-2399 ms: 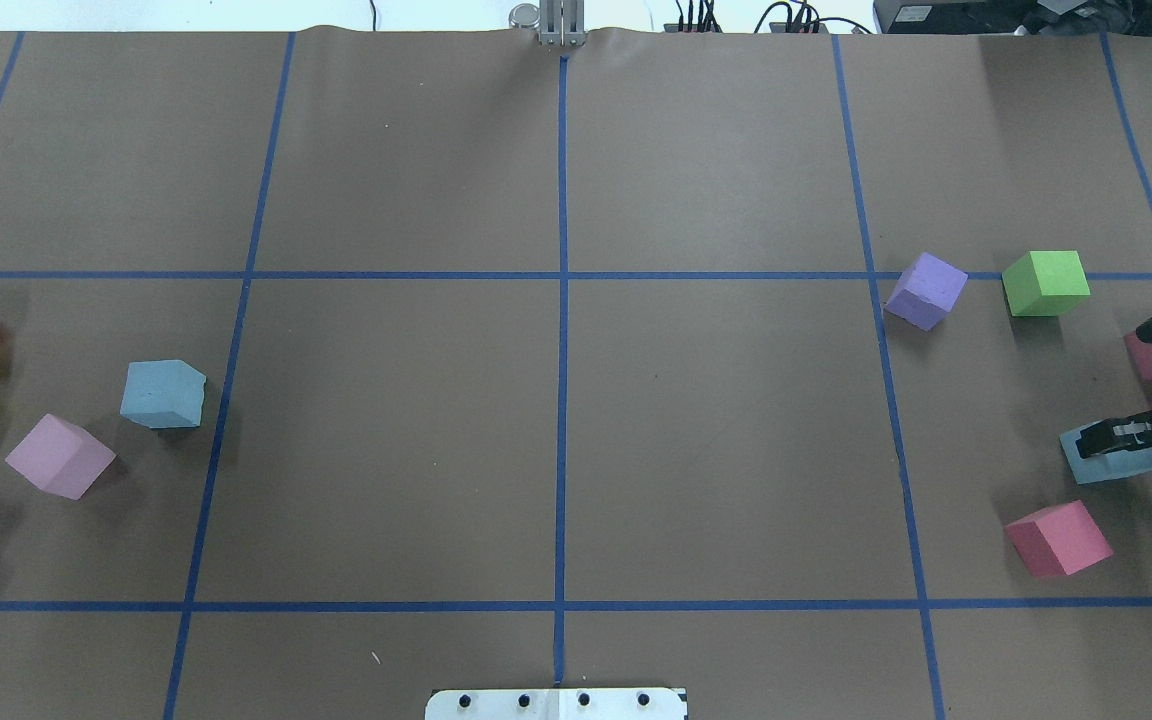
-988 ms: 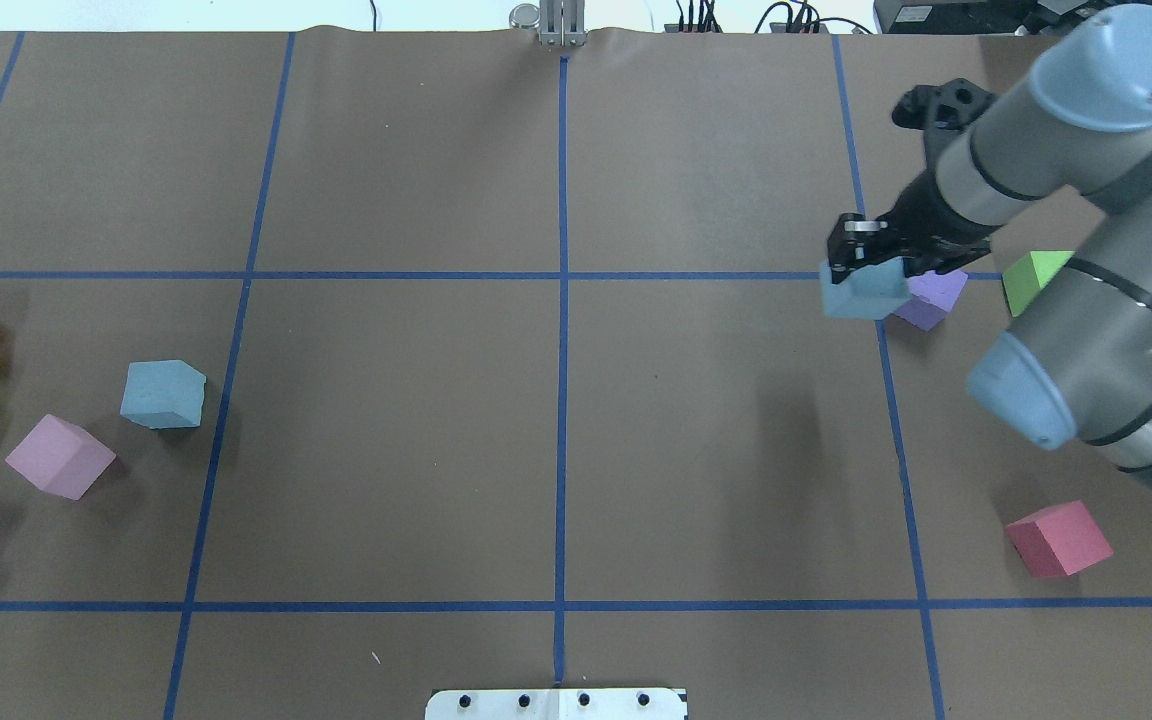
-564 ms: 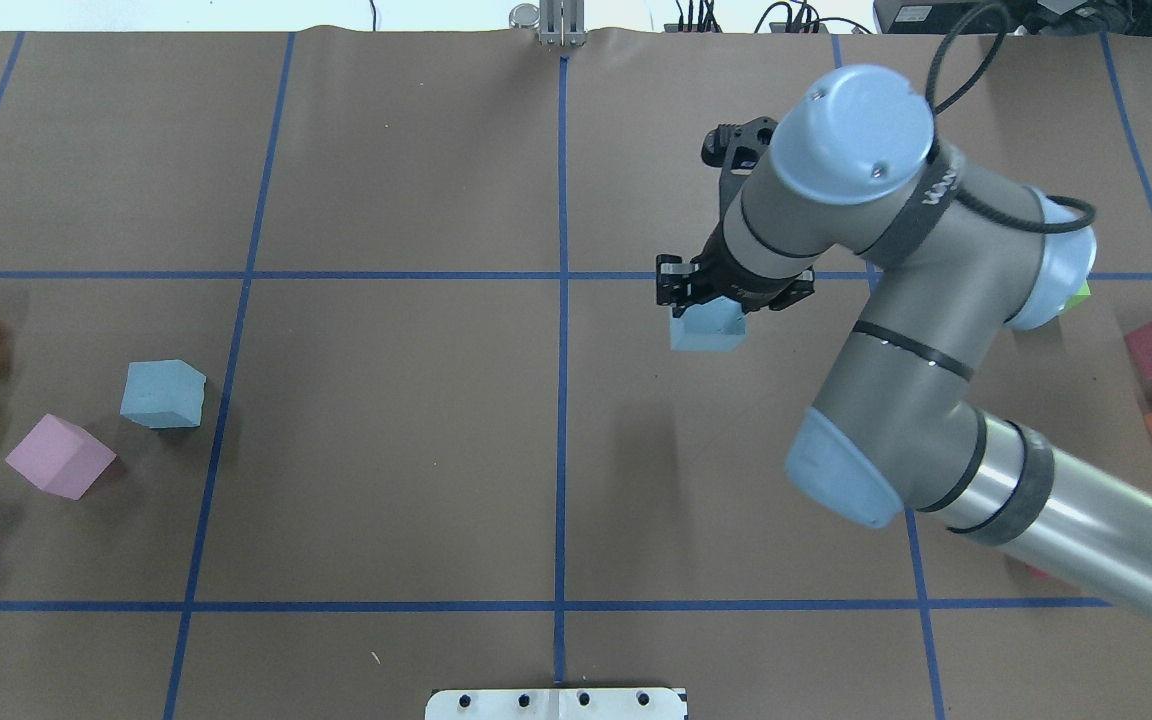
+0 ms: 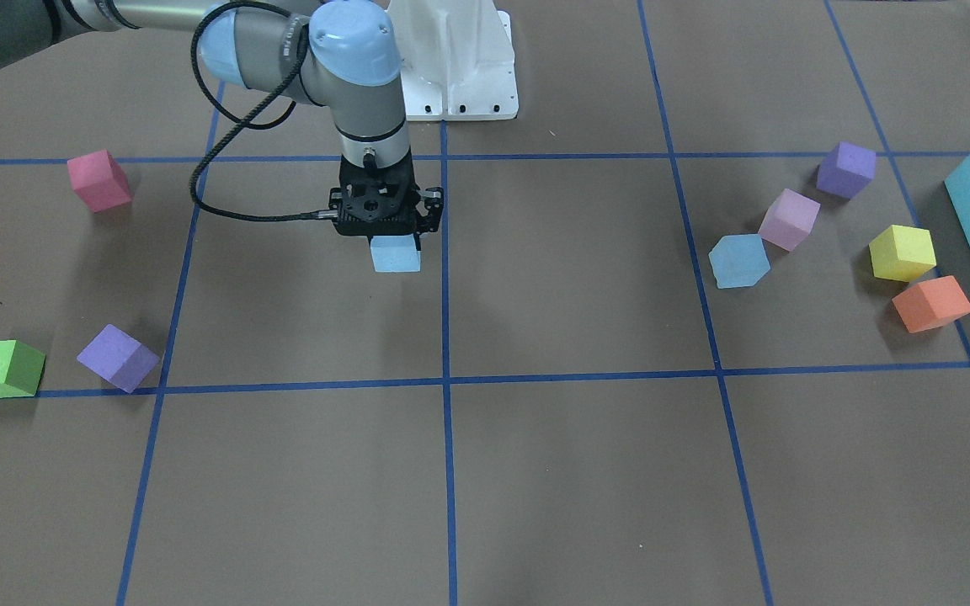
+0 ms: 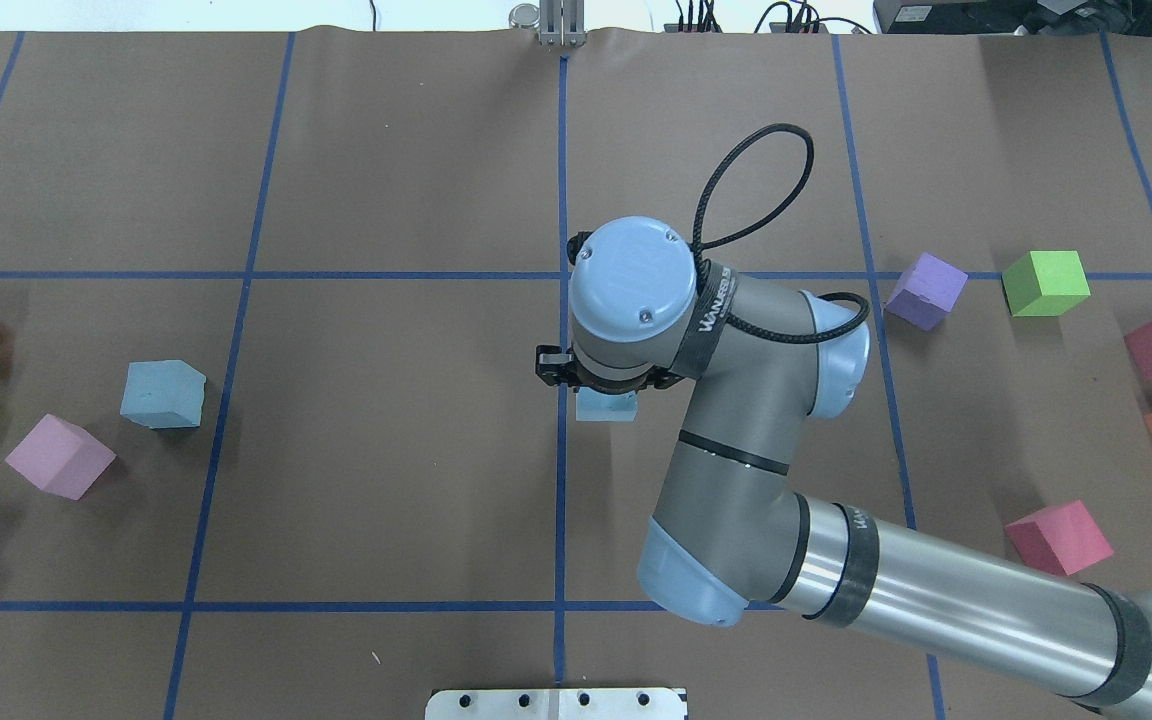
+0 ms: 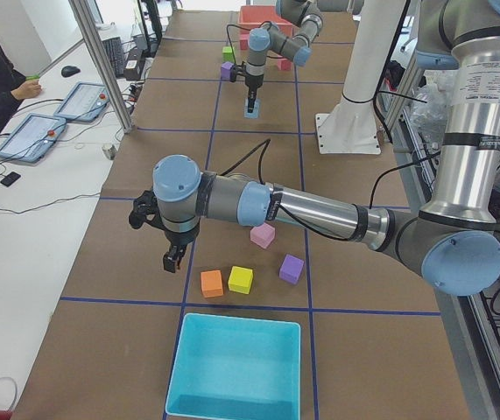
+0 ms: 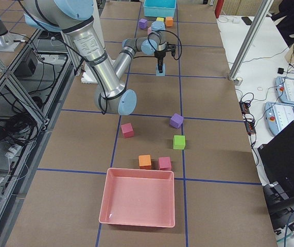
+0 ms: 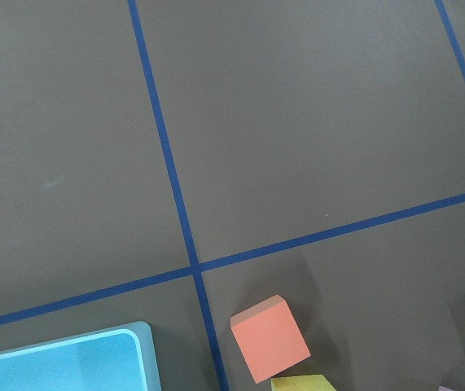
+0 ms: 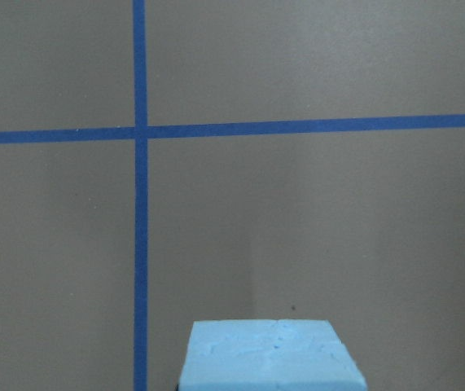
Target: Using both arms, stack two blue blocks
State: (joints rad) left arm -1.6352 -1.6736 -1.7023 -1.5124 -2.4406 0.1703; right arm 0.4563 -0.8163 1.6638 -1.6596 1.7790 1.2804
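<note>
Right black two-finger gripper [image 4: 394, 241] clenched on a pale sky-blue foam cube [image 4: 396, 257] near the table's centre.
Front-facing: the second pale sky-blue foam cube [image 4: 738, 261] lies well apart. Overhead: the held cube sits beside the centre line. Left side: left black two-finger gripper [image 6: 173, 260], clench cannot be told, hangs near the large teal box [image 6: 232, 363]; an orange foam cube [image 6: 212, 283] lies just outside it. Right side: a magenta foam cube [image 7: 165, 163] lies just outside the pink rectangular tray [image 7: 136, 198].
</note>
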